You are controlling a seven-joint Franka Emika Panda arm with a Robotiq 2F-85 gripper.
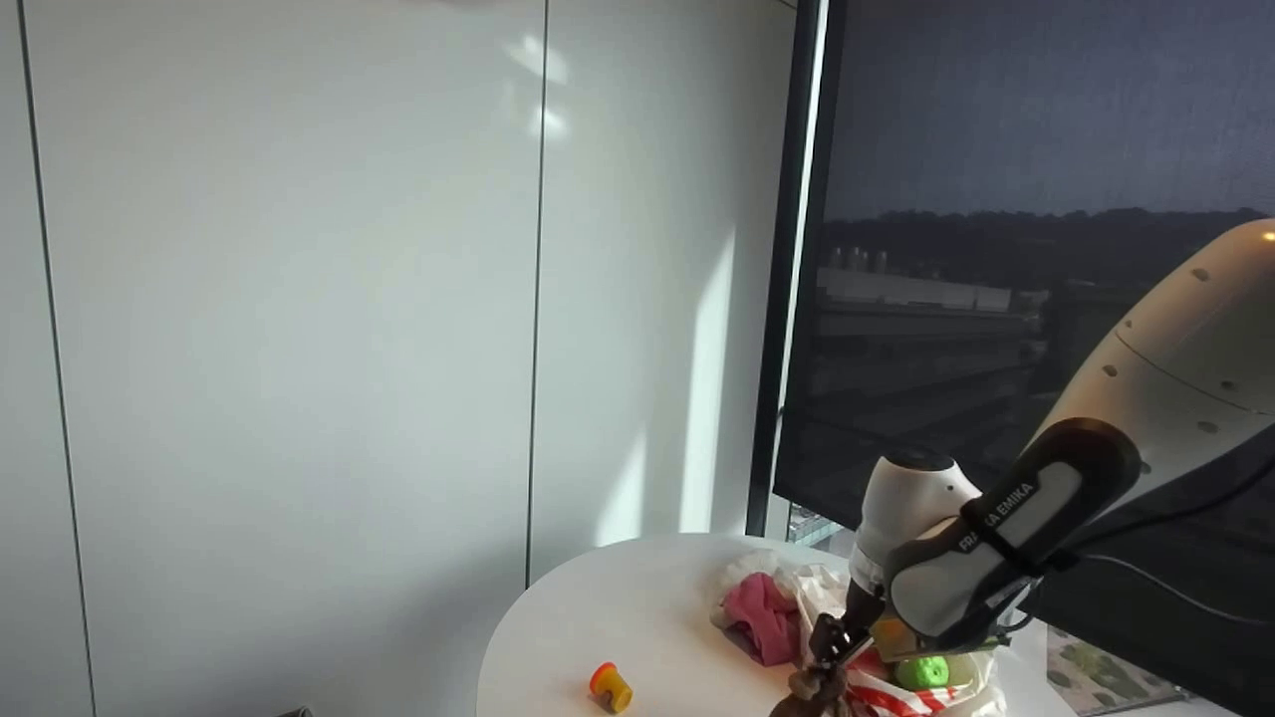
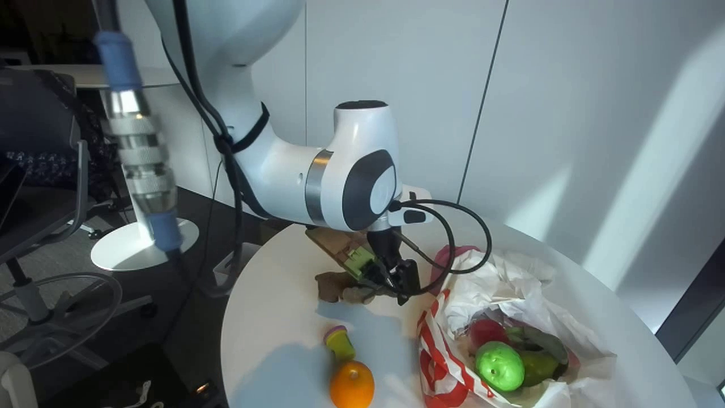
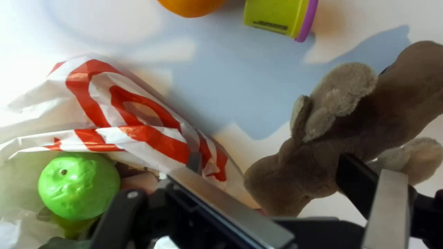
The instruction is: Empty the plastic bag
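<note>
The plastic bag is white with red stripes and lies open on the round table; it shows in both exterior views (image 1: 882, 699) (image 2: 433, 362) and the wrist view (image 3: 148, 138). Inside it are a bright green round fruit (image 2: 499, 367) (image 3: 79, 186), a red fruit (image 2: 486, 333) and a darker green piece (image 2: 538, 341). A brown plush toy (image 2: 333, 286) (image 3: 301, 169) lies on the table beside the bag. My gripper (image 1: 835, 647) (image 2: 391, 288) (image 3: 272, 166) is open just above the plush toy's end, one finger over the bag's edge. Contact with the toy cannot be told.
A tub with a purple lid (image 2: 340, 343) (image 3: 277, 15) and an orange (image 2: 352, 385) (image 3: 193, 5) stand on the table (image 2: 272, 317). A yellow tub with a red lid (image 1: 611, 687) shows in an exterior view. A pink cloth (image 1: 765, 617) lies against the bag.
</note>
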